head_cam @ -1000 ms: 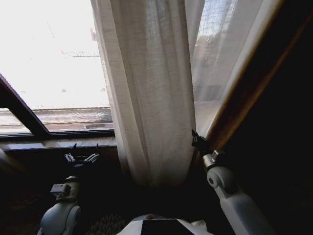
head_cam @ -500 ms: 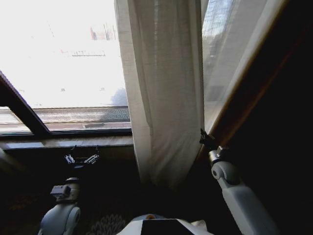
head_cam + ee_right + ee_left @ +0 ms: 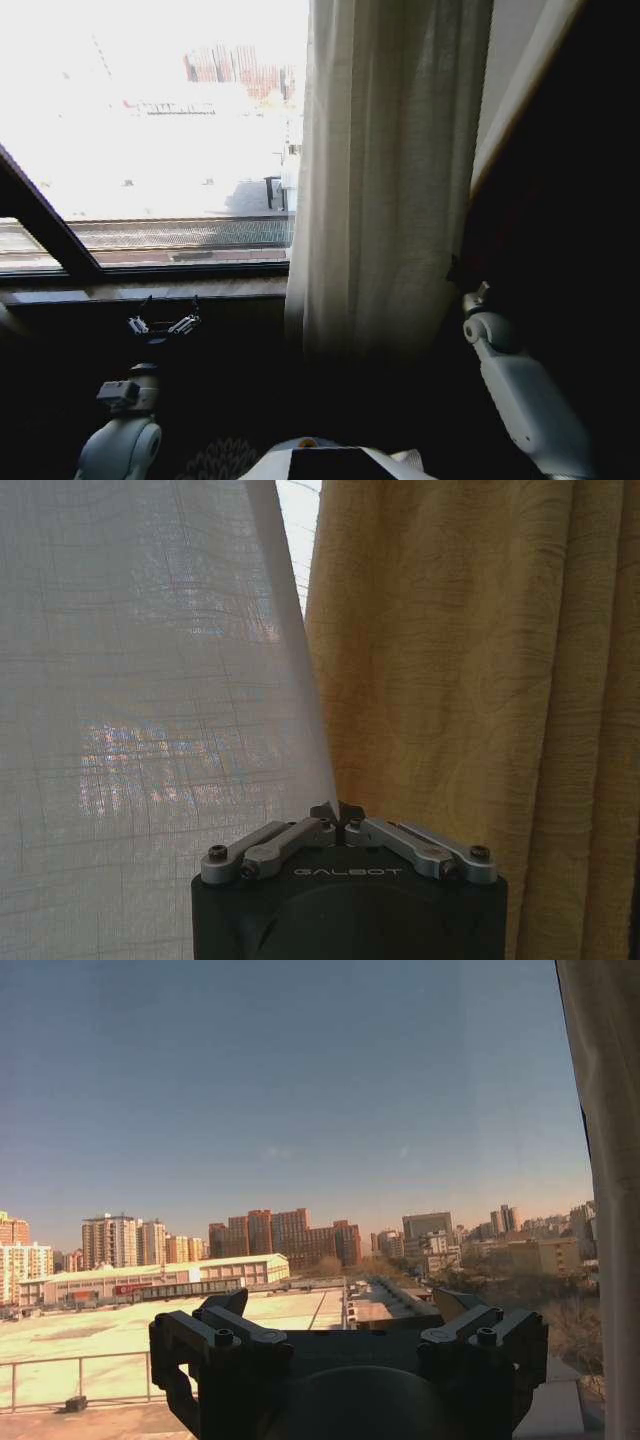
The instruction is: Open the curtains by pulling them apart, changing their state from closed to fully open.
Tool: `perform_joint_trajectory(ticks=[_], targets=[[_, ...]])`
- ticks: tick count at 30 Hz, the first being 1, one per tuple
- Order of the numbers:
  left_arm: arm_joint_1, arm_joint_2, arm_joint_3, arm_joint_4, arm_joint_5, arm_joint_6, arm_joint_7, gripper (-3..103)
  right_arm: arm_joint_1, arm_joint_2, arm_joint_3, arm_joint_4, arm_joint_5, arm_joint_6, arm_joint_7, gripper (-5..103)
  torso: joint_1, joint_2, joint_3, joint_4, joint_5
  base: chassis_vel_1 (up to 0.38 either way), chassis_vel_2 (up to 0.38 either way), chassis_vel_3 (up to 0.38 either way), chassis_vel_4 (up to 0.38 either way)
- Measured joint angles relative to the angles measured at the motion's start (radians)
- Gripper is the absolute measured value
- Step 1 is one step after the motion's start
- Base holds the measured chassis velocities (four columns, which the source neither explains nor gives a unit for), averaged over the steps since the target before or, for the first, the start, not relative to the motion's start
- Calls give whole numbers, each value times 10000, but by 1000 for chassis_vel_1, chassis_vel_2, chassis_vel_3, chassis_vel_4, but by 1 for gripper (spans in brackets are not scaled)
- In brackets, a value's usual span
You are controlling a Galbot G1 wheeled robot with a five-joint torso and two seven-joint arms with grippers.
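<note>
1. The curtains (image 3: 385,190) hang bunched in pleats at the right of the window (image 3: 150,130), leaving the glass to their left bare, with buildings showing outside.
2. The right end effector (image 3: 338,815) has its fingertips pinched together on the edge of the sheer white curtain, which sits just beside a yellow drape (image 3: 470,680).
3. From the head camera, the right arm (image 3: 520,385) reaches up beside the bunched fabric at its lower right edge.
4. The left end effector (image 3: 163,324) hovers low near the window sill (image 3: 120,292), well apart from the curtains, its fingers spread wide and holding nothing.
5. From the left wrist, the curtain's edge shows at one side of the glass.
</note>
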Motion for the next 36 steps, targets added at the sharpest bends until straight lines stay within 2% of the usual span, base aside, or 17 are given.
perform_joint_trajectory(ticks=[11, 16, 17, 19, 22, 25, 26, 28, 31, 33, 36], targets=[[159, -80, -155, -4, -196, -224, -1, 100, 983, -524, 167, -1282, -376, 101, 481, 0, 0, 0, 0, 0, -1, 0, 0, 0, 0], [154, -90, -205, -43, -257, -243, -2, 100, 582, -674, 199, -718, -455, -88, 328, -3, 0, 0, 0, 0, -1, 0, 0, 0, 0], [117, -90, -207, -55, -261, -243, -2, 100, 215, -659, 200, -187, -466, -239, 152, 8, 0, 0, 0, -3, 1, 0, 0, 0, 0], [92, -92, -205, -61, -261, -242, -2, 100, 22, -610, 187, 122, -470, -290, 133, 8, 0, 0, 0, -2, -3, 0, 0, 0, 0], [-12, -128, -137, -58, -237, -213, -5, 100, -793, -289, -47, 1447, -448, -535, 111, 24, 0, 0, -1, 1, -4, 0, 0, 0, 0], [-58, -160, -84, -49, -202, -192, -6, 100, -1287, -78, -252, 2149, -455, -649, 100, 29, 0, 1, -1, 2, -4, 0, 0, 0, 0], [-87, -190, -52, -44, -174, -180, -3, 100, -1745, 166, -493, 2727, -495, -743, 89, 40, 0, 0, -1, -1, -2, 0, 0, 0, 0], [-99, -200, -48, -42, -165, -179, -4, 100, -1927, 281, -598, 2960, -522, -761, 86, 40, -1, 0, -1, -2, 0, 0, 0, 0, 0], [-130, -213, -54, -23, -156, -166, -3, 100, -2478, 654, -986, 3881, -591, -776, 122, 56, 0, 0, -1, 0, -3, 0, 0, 0, 0], [-135, -209, -66, -21, -156, -163, -4, 100, -2581, 728, -1075, 4108, -592, -777, 144, 56, -1, 1, -1, 0, -3, 0, 0, 0, 0], [-206, -199, -82, -3, -169, -59, -17, 100, -2899, 1011, -1411, 4781, -689, -777, 237, 73, 0, 1, -1, 0, -6, 0, 0, 0, 0]])
